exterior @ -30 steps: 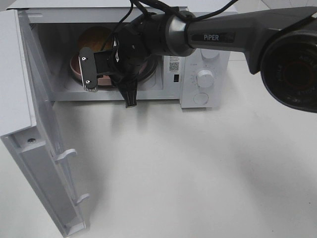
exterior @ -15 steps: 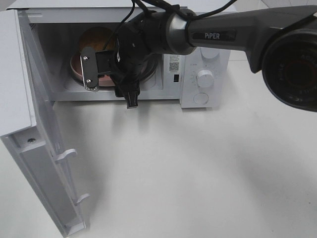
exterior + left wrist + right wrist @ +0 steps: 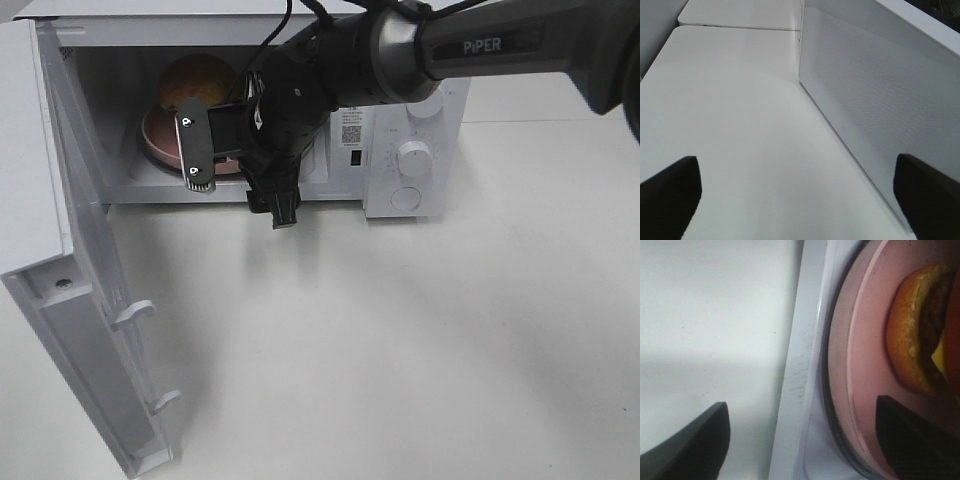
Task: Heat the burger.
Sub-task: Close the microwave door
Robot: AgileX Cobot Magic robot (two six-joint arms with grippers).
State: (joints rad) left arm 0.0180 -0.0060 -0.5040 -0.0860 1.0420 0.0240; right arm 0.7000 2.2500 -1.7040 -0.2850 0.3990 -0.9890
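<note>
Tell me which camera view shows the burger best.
The right wrist view: the burger sits close up on the pink plate, bun and dark patty distinct, though cut off by the frame edge. The exterior high view shows only its bun's dome inside the microwave. The left wrist view shows none of it.

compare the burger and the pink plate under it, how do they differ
The burger is golden-brown and domed; the pink plate is flat. The plate spreads wider than the burger. The burger rests on the plate. Both are inside the open microwave.
</note>
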